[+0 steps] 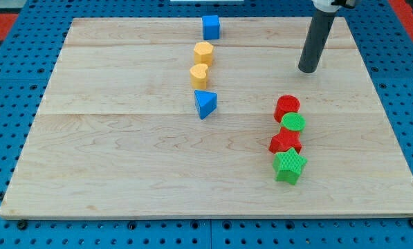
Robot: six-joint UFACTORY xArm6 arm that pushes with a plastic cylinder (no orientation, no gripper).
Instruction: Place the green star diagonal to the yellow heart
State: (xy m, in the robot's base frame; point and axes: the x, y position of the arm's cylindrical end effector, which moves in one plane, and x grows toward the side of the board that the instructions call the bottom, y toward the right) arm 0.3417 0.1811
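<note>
The green star lies at the view's lower right, at the bottom of a column of blocks. The yellow heart sits left of centre in the upper half, just below a yellow hexagon. My tip rests on the board at the upper right, well above the green star and far to the right of the yellow heart. It touches no block.
A red block, a green round block and a red star stack closely above the green star. A blue triangle lies just below the heart. A blue cube sits near the top edge of the wooden board.
</note>
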